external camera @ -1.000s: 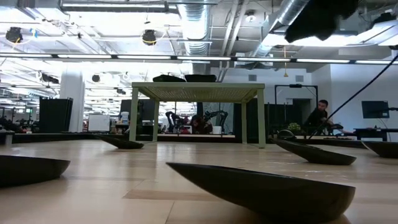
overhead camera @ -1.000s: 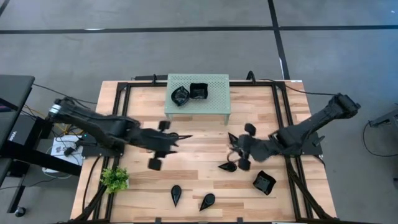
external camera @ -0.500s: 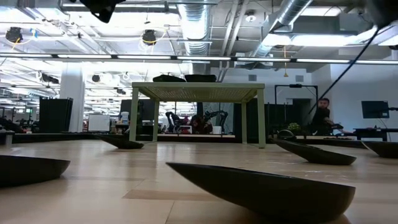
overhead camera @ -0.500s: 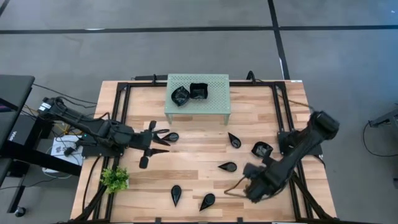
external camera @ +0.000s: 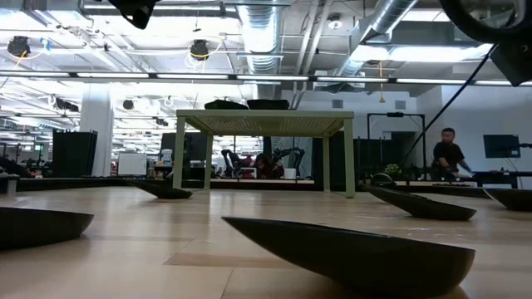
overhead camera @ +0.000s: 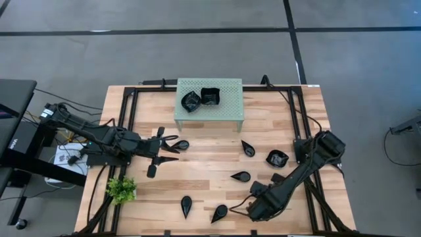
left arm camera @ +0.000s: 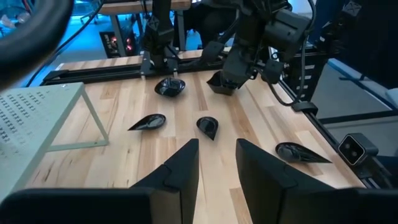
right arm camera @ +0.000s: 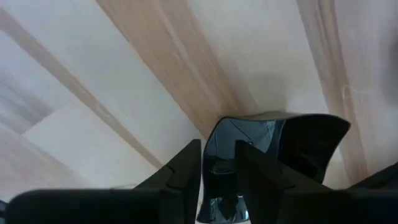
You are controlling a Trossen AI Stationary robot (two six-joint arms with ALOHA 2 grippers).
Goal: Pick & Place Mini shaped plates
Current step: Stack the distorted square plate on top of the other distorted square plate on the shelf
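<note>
Several glossy black mini plates lie flat on the wooden table: teardrops [overhead camera: 248,148], [overhead camera: 241,176], [overhead camera: 186,205], [overhead camera: 219,212] and a squarish one [overhead camera: 277,158]. Two more sit on top of the mint-green rack [overhead camera: 223,112]. My right gripper [overhead camera: 271,197] is low at the table's near edge, part open over a squarish plate [right arm camera: 280,146] that the arm hides in the high view. My left gripper [overhead camera: 172,149] waits open left of centre. A teardrop plate [overhead camera: 179,144] lies on the table at its fingertips, out of its wrist view. My right gripper is open over the squarish plate's rim [right arm camera: 217,146], near one corner. One finger [right arm camera: 183,168] stands outside the rim and the other over the glossy inside. It comes from above, slanting toward the near edge. The plate [left arm camera: 221,81] rests below the fingers, on the wood.
A small green plant [overhead camera: 122,189] stands at the near left corner. Black frame rails [overhead camera: 131,131] run along the table's left and right sides. Bare wood shows between the rack and the scattered plates. A person [external camera: 449,154] stands in the room behind.
My right gripper swung from mid-table toward the near edge and dropped low. The squarish plate that lay near the right near corner no longer shows there. My left gripper drew back toward the left edge, then kept still; a teardrop plate now lies at its tips.
</note>
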